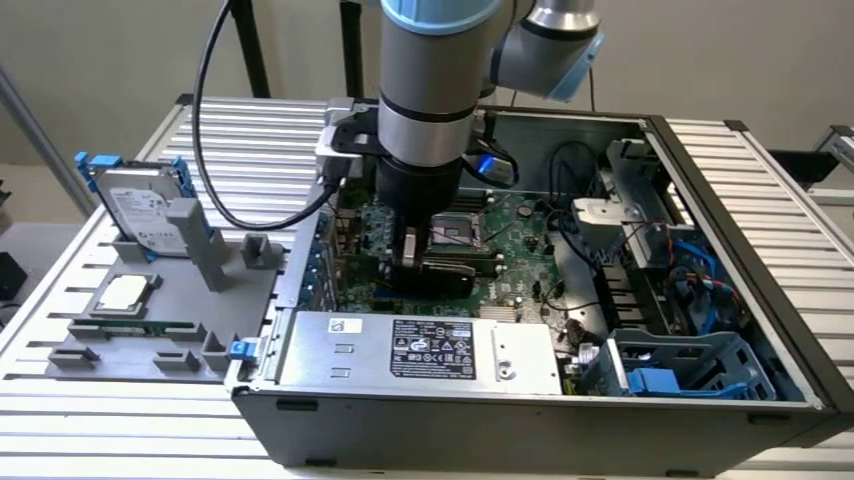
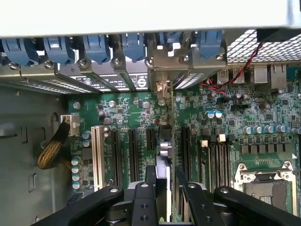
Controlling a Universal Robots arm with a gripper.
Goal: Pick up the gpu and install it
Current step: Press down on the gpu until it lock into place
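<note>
Exterior view: showing one arm reaching straight down into one open computer case, with one gripper hanging low over the green motherboard.

Wrist view: showing the gripper pinching one gpu, both fingers pressing against the card's two flat faces. Seeing the gpu edge-on, standing upright over the motherboard among the expansion slots, its silver bracket end sitting against the case's rear wall. Cannot tell whether seated in a slot or just above it.

Counting in the wrist view: one white slot, at least three black slots beside it, six blue latches running along the rear wall, one CPU socket, one braided cable.

Counting in the exterior view: one grey fixture lying at 9 o'clock from the case, carrying one hard drive in a blue frame at 10 o'clock and one square CPU chip at 9 o'clock. One silver power supply sitting at 6 o'clock from the gripper, bearing one black label and one small white sticker; print on both too small for reading.
</note>
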